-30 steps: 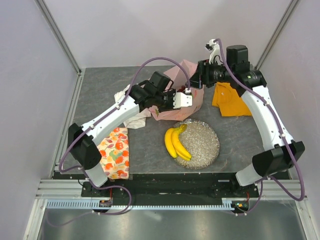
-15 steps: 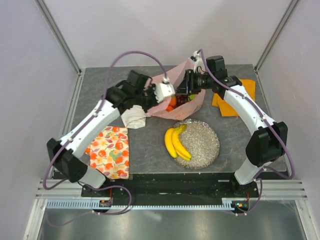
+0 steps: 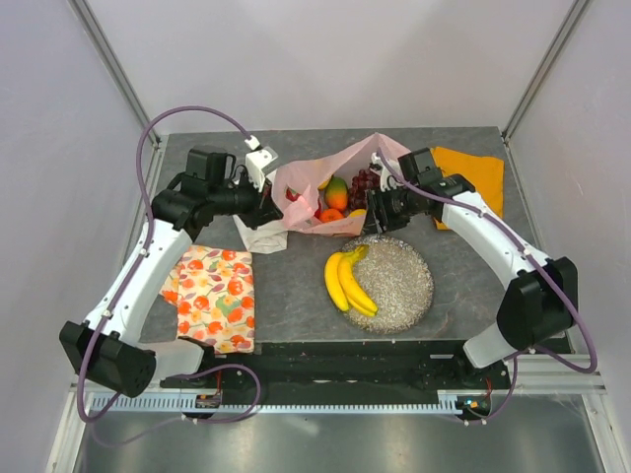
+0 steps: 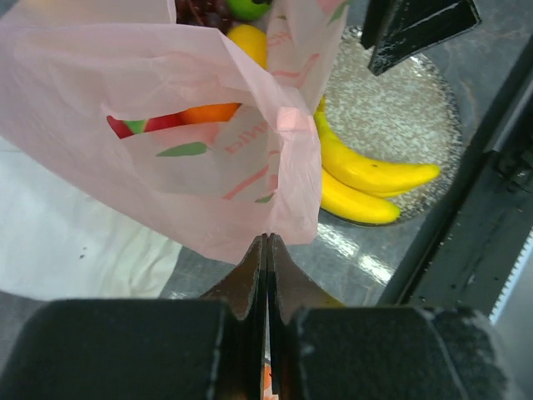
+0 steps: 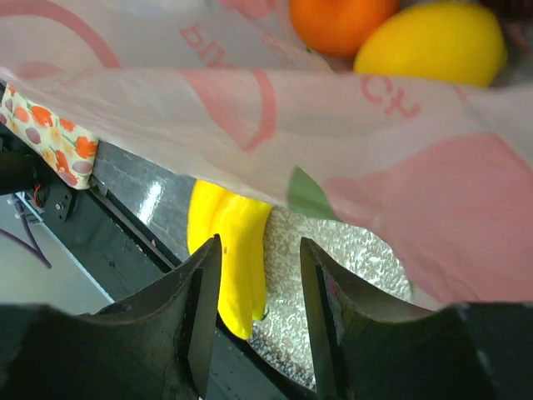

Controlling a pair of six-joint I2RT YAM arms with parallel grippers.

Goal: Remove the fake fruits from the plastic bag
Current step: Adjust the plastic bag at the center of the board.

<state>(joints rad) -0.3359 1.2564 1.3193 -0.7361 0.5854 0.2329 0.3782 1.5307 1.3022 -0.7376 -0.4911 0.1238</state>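
Note:
The pink plastic bag (image 3: 301, 182) lies open at the back middle, and I can see inside it a red-green mango (image 3: 336, 187), an orange (image 3: 330, 214), dark grapes (image 3: 365, 181) and a yellow fruit (image 5: 433, 42). My left gripper (image 3: 272, 204) is shut on the bag's left edge (image 4: 275, 208), holding it taut. At the bag's front right rim my right gripper (image 3: 379, 212) stands open, nothing between its fingers (image 5: 204, 275). A yellow banana bunch (image 3: 345, 281) rests on the glittery silver dish (image 3: 404, 286).
A white cloth (image 3: 261, 235) lies under the bag's left side. The fruit-patterned cloth (image 3: 212, 296) is spread at the front left. An orange cloth (image 3: 468, 172) sits at the back right. Grey walls enclose the table.
My left gripper has shut on the bag's edge and pulled it left, opening the bag so the fruits show. My right gripper has come down to the bag's front right rim and narrowed.

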